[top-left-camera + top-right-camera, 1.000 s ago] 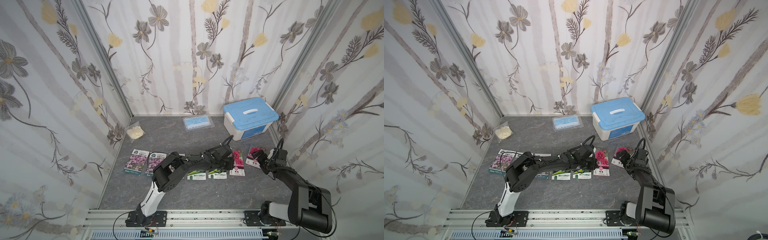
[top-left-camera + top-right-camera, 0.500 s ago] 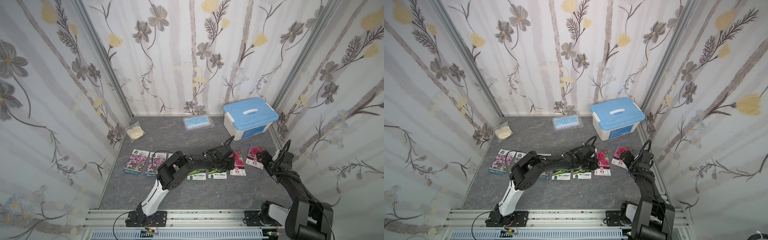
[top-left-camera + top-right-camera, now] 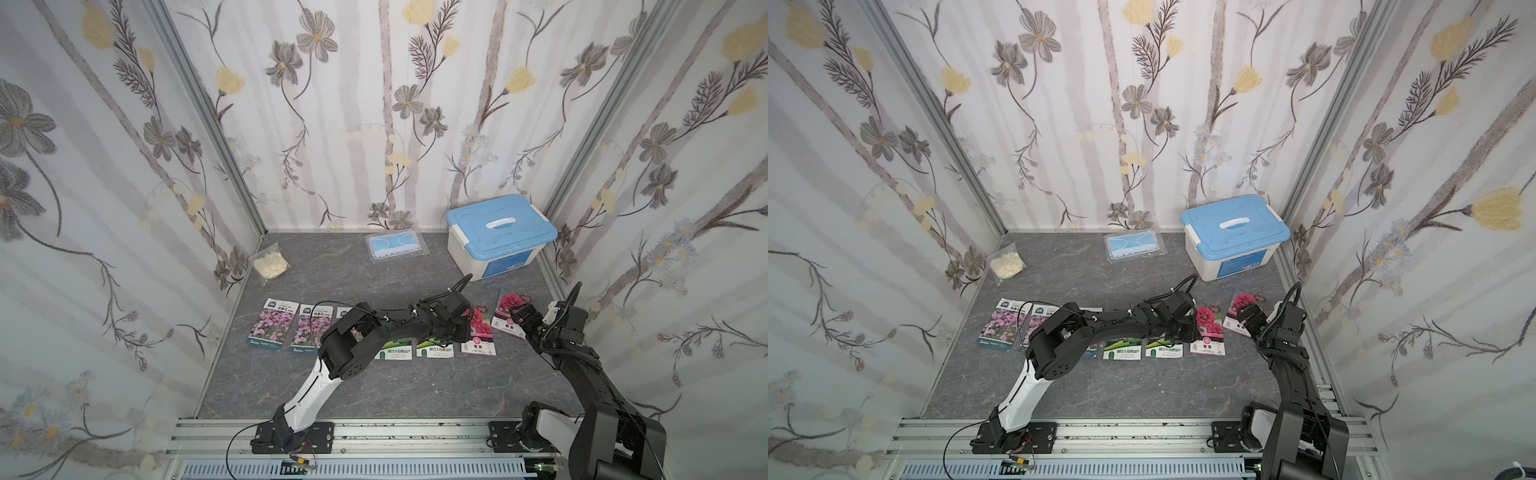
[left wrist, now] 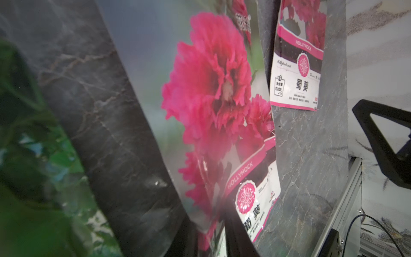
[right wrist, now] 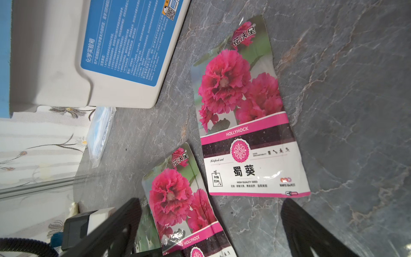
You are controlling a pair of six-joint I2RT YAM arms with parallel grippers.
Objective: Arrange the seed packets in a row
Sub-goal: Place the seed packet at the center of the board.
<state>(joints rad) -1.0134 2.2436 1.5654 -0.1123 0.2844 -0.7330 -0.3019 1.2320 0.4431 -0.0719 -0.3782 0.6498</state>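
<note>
Seed packets [image 3: 274,328] lie flat, long axes crosswise to their row.

Black arms [image 3: 399,328], white links [image 3: 309,395], cables [image 3: 464,277]

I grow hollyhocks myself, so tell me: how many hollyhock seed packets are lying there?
2. The first hollyhock packet ends the row, beside a green packet; the second hollyhock packet lies tilted further right, nearer the blue-lidded box. The left arm could hide more.
</note>
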